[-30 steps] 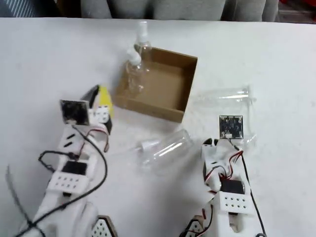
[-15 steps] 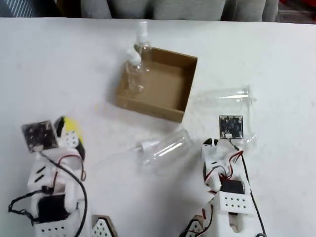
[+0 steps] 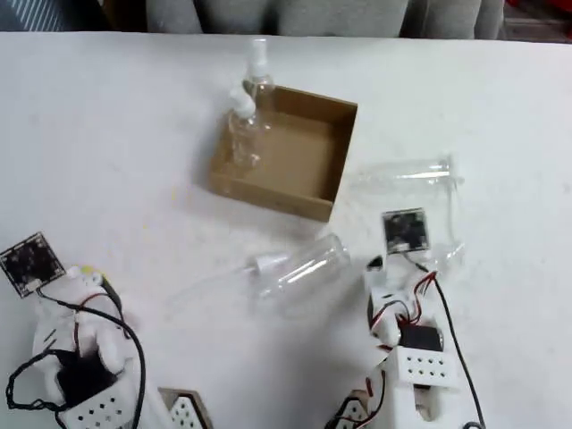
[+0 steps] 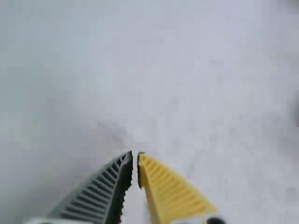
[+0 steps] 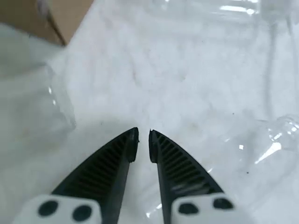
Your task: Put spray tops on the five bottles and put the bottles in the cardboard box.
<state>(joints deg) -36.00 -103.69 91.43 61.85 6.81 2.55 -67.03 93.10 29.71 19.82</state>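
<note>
The cardboard box (image 3: pixel 295 161) lies open at the table's middle. One capped clear bottle (image 3: pixel 258 73) stands behind its far left corner, a second (image 3: pixel 242 134) at its left wall; I cannot tell if that one is inside. A third capped bottle (image 3: pixel 299 264) lies on its side in front of the box. Two clear bottles (image 3: pixel 407 175) (image 3: pixel 450 250) lie at the right. My left gripper (image 4: pixel 135 162), grey and yellow, is shut over bare table at the front left (image 3: pixel 98 277). Beside the lying bottle's base (image 5: pixel 32 102), my right gripper (image 5: pixel 143 140) is shut on nothing.
The box's corner (image 5: pixel 65 14) shows ahead of the right gripper, with clear bottles (image 5: pixel 219 9) (image 5: pixel 275 135) beyond and beside it. The right arm (image 3: pixel 407 340) stands at the front right, the left arm (image 3: pixel 76 366) at the front left corner. White table (image 3: pixel 107 134) lies left of the box.
The left arm has drawn back from beside the box's left side to the front left corner. The right arm's wrist has shifted slightly left. The bottles and box have stayed put.
</note>
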